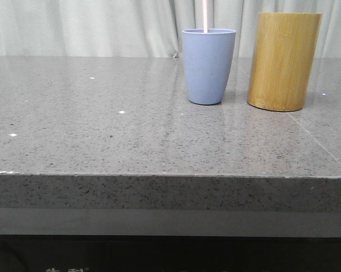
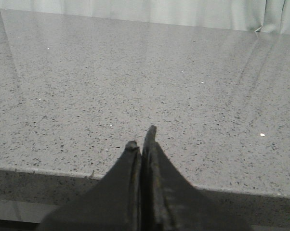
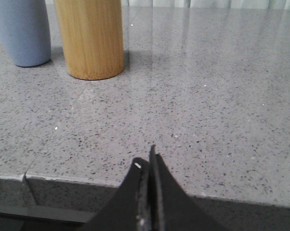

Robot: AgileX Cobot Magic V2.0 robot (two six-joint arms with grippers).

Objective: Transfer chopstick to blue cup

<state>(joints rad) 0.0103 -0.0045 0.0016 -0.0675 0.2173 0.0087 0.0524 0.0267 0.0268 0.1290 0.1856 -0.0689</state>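
The blue cup (image 1: 209, 66) stood upright on the grey speckled stone table (image 1: 102, 130), and a thin pale pink chopstick (image 1: 205, 16) rose straight up out of its mouth, its upper end cut off by the edge of the front view. Whether more than one stick stood in the cup could not be told. Just beside the cup, apart from it by a narrow gap, stood the taller and wider bamboo cylinder (image 1: 283, 61), also upright. A pale curtain (image 1: 80, 25) hung behind the table.

The left gripper (image 2: 143, 137) had its dark fingers (image 2: 131, 154) clenched tip to tip with nothing between them. They hung over the near edge of the table, and only bare speckled stone lay ahead of them; neither cup showed in that view.

The right gripper (image 3: 150, 156) was likewise pressed closed and held nothing, its fingers (image 3: 141, 168) meeting at the tips above the table's near edge. Well ahead of those fingers, across open table, stood the bamboo cylinder (image 3: 89, 38), and the blue cup (image 3: 20, 31) stood just beyond it to one side. Both vessels were well apart from the right fingers, and the chopstick did not show in that view.
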